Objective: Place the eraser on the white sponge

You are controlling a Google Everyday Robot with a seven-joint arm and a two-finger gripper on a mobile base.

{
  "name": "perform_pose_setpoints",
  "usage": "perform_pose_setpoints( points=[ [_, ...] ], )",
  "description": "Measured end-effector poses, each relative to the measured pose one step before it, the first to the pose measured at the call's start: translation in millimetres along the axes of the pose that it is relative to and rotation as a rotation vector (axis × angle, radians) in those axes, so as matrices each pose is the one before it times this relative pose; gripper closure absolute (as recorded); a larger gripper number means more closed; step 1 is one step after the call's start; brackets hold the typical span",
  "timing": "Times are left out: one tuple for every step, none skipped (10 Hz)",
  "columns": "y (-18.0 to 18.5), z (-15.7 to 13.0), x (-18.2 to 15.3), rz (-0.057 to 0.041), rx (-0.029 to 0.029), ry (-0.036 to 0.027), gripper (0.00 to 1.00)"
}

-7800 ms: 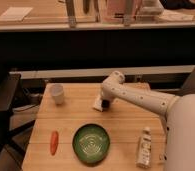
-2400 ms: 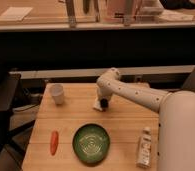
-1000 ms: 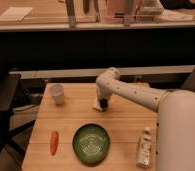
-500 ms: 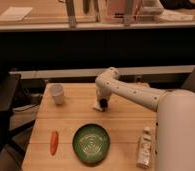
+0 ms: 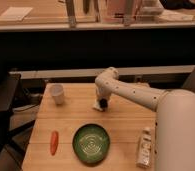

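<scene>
The white sponge [image 5: 97, 106] is a small flat pale block on the wooden table [image 5: 126, 115], behind the green plate. My gripper [image 5: 103, 103] hangs from the white arm and is down right on the sponge, covering its right part. The gripper's tip is dark, and I cannot tell the eraser apart from it. Whether the eraser is held or lying on the sponge does not show.
A white cup [image 5: 57, 93] stands at the back left of the table. An orange carrot [image 5: 54, 142] lies at the front left, the green plate [image 5: 91, 143] at the front middle and a pale bottle [image 5: 144, 147] at the front right. A dark chair [image 5: 3, 107] stands to the left.
Since the oldest frame the arm has shifted a little left over the sponge. Over the last second it has barely moved.
</scene>
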Motion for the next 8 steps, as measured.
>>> perform_pose_setpoints(
  points=[
    [0.10,0.01,-0.02,-0.00257,-0.00054,-0.00081,0.78],
    [0.10,-0.01,-0.08,-0.00353,-0.00055,-0.00108,0.78],
    [-0.67,0.04,-0.04,-0.00427,0.00026,-0.00126,0.75],
    [-0.68,0.06,-0.01,-0.00364,0.00028,-0.00091,0.73],
    [-0.79,0.12,-0.12,-0.00387,0.00055,-0.00139,0.73],
    [-0.65,0.03,-0.32,-0.00190,0.00121,-0.00193,0.73],
    [0.29,-0.12,0.19,-0.00259,-0.00112,0.00011,0.73],
    [0.01,0.03,0.04,-0.00285,-0.00056,-0.00033,0.73]
  ],
)
